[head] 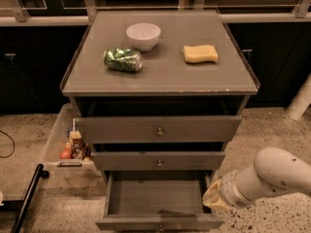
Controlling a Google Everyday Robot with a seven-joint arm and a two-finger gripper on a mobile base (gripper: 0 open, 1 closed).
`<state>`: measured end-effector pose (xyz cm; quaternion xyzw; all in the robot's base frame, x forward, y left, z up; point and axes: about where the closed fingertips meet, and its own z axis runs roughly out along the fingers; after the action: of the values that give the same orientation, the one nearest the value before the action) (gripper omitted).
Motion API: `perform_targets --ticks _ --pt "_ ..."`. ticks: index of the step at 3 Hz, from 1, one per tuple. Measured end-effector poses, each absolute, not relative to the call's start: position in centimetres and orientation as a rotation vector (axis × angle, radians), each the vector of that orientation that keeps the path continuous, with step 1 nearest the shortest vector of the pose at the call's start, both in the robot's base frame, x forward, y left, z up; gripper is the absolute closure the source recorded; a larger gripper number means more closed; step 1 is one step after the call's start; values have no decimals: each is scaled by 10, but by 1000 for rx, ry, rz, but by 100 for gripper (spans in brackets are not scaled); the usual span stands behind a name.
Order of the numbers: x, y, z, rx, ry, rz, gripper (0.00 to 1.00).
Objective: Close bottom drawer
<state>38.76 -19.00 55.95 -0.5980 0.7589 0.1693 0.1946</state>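
- The gripper [213, 201] is low in the view, at the right front corner of the bottom drawer [146, 199]. Its tan tip lies against or just beside the drawer's right side wall.
- I cannot tell whether the gripper is open or closed, and I see nothing held in it.
- The pale arm [272, 174] comes in from the right edge and slopes down and left to the gripper.
- The bottom drawer is pulled well out of the cabinet [160, 81] toward the camera, so its grey floor shows.
- Its front panel runs left to right along the bottom edge of the view and faces the camera. The knob [159, 226] at its centre is barely inside the view.
- The drawer's slide direction runs from the cabinet toward the camera, square to the front panel.
- The middle drawer [126, 161] sits just above, with its front set a little forward of the cabinet face.
- The top drawer [121, 128] is above that, with a dark gap over it.
- On the cabinet top, a white bowl [143, 35] stands near the back edge, left of centre.
- A crumpled green can [123, 60] lies on its side in front of the bowl.
- A yellow sponge [200, 53] lies toward the right edge.
- A clear bin [54, 141] with small packages stands on the floor against the cabinet's left side.
- A black pole [26, 198] slants across the lower left corner.
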Motion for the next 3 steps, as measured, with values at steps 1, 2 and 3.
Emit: perform_targets --ticks 1,2,3 --pt "386 -186 508 -1718 2093 498 100" --pt "386 -190 460 -1722 2108 553 100" --pt "382 -206 412 -1702 2217 574 100"
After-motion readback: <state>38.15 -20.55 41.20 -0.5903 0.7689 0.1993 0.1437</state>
